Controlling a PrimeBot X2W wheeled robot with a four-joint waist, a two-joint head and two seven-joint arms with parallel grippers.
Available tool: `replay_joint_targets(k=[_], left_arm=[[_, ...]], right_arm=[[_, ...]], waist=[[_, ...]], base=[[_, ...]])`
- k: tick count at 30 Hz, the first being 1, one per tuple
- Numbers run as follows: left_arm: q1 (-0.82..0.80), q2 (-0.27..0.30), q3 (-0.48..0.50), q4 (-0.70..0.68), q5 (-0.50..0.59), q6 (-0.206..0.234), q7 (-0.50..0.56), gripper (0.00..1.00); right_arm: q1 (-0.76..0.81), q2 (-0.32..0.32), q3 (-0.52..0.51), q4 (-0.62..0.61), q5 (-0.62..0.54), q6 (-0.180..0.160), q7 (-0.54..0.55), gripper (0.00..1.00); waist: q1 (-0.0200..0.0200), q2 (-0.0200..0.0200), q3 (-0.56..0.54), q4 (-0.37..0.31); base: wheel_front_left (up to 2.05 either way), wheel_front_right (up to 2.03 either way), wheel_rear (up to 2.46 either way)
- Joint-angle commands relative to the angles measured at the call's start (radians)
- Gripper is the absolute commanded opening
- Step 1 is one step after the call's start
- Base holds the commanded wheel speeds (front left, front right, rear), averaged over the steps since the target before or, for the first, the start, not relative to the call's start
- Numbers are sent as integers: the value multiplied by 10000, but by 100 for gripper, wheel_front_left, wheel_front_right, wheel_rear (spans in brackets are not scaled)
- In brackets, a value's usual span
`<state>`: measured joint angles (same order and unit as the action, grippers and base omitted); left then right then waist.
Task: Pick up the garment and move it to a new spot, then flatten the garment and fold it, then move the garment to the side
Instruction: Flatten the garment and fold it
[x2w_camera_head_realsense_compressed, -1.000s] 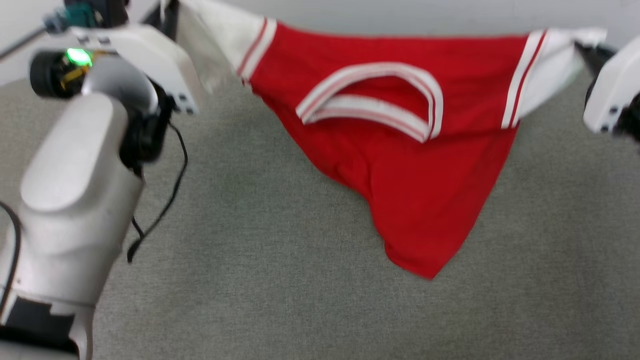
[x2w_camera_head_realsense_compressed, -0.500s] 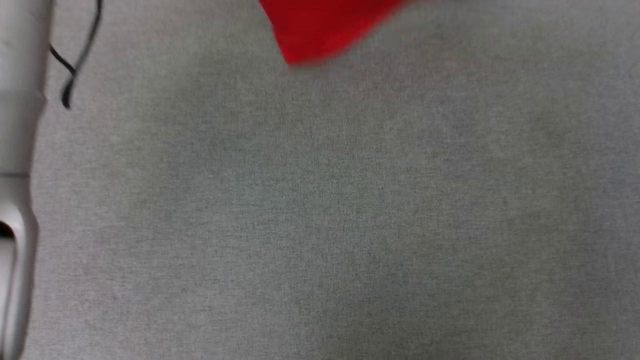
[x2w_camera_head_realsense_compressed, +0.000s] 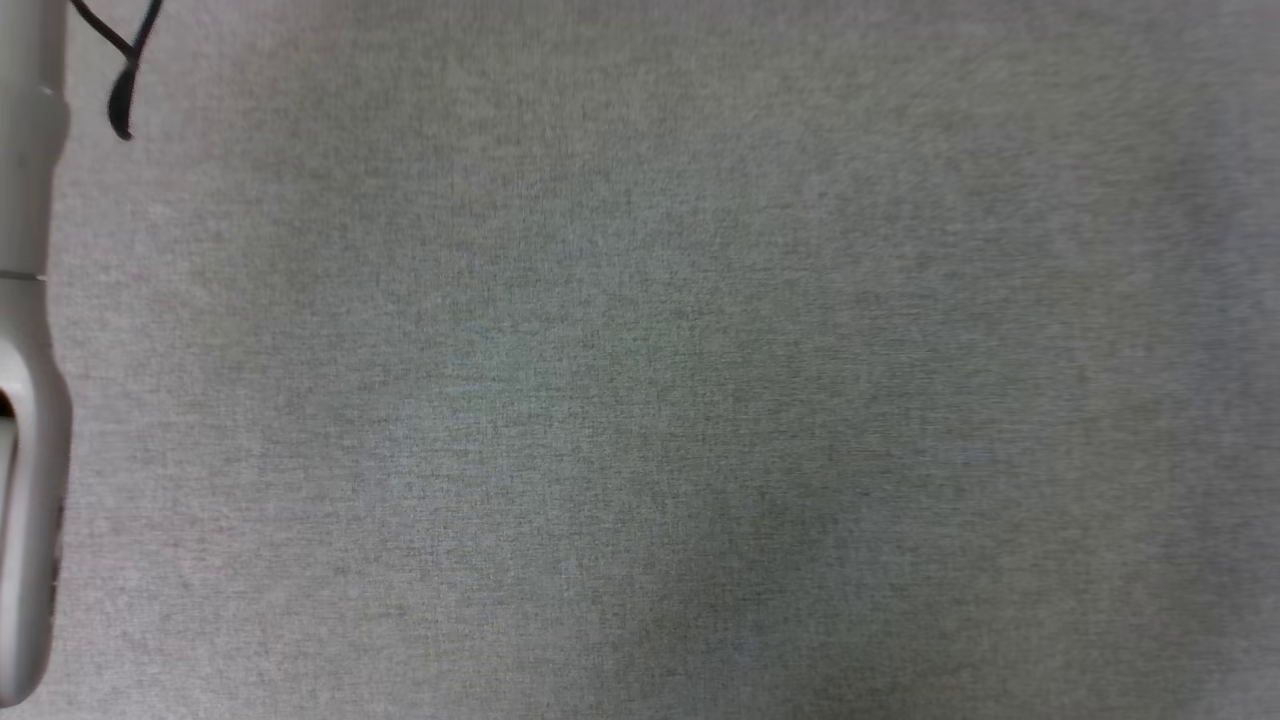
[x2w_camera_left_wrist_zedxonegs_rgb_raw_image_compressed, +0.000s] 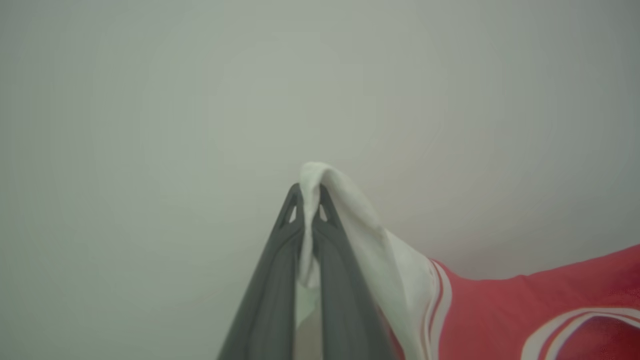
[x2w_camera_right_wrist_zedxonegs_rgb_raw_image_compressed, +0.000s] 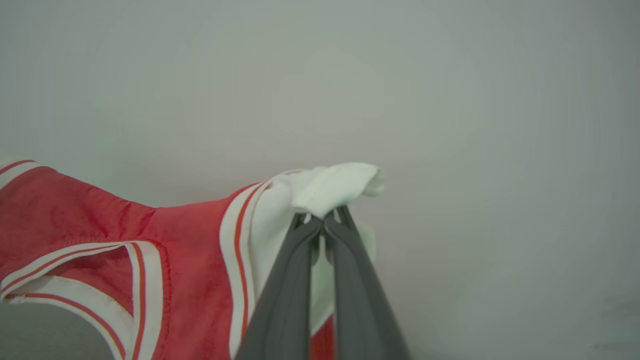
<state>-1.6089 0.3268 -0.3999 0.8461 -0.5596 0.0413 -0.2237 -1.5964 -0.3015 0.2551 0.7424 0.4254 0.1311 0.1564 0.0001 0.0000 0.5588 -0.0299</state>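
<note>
The garment (x2w_camera_left_wrist_zedxonegs_rgb_raw_image_compressed: 525, 310) is a red jersey with white sleeves and striped trim, hanging stretched between my two grippers in front of a pale wall. In the left wrist view my left gripper (x2w_camera_left_wrist_zedxonegs_rgb_raw_image_compressed: 307, 192) is shut on the tip of one white sleeve. The right wrist view has my right gripper (x2w_camera_right_wrist_zedxonegs_rgb_raw_image_compressed: 322, 220) shut on the bunched end of the other white sleeve, with the garment (x2w_camera_right_wrist_zedxonegs_rgb_raw_image_compressed: 100, 230) and its striped neck opening (x2w_camera_right_wrist_zedxonegs_rgb_raw_image_compressed: 85, 272) sagging to the left. My pale left arm (x2w_camera_head_realsense_compressed: 25, 380) runs along the left edge of the head view.
The head view looks down on a grey fabric-covered table (x2w_camera_head_realsense_compressed: 640, 400). A black cable loop (x2w_camera_head_realsense_compressed: 120, 60) hangs at its top left, beside the arm. A plain pale wall (x2w_camera_left_wrist_zedxonegs_rgb_raw_image_compressed: 200, 100) stands behind both grippers.
The head camera has tilted downward, so the garment has slid up and out of the head view. Both grips on the sleeves are unchanged.
</note>
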Motion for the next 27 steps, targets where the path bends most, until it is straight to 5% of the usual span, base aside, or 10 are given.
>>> replay_joint_targets(k=[1,12,27], left_arm=[[54,-47,-1,121,-11,-68,-74,0],[1635,-706,292,1266,-435,-764,-417,0],[9036,-873,2373,-2869,561,-403,-416,0]], right_arm=[[-40,65,107,192,76,-5,-172,0],[1146,90,1373,1901,1318,-7,-1183,0],[6599,-167,2645,1395,3079,-5,-2815,0]], waist=[[-1,0,334,109],[-1,0,485,328],[-1,0,-2654,233]], base=[[0,0,0],[0,0,0],[0,0,0]])
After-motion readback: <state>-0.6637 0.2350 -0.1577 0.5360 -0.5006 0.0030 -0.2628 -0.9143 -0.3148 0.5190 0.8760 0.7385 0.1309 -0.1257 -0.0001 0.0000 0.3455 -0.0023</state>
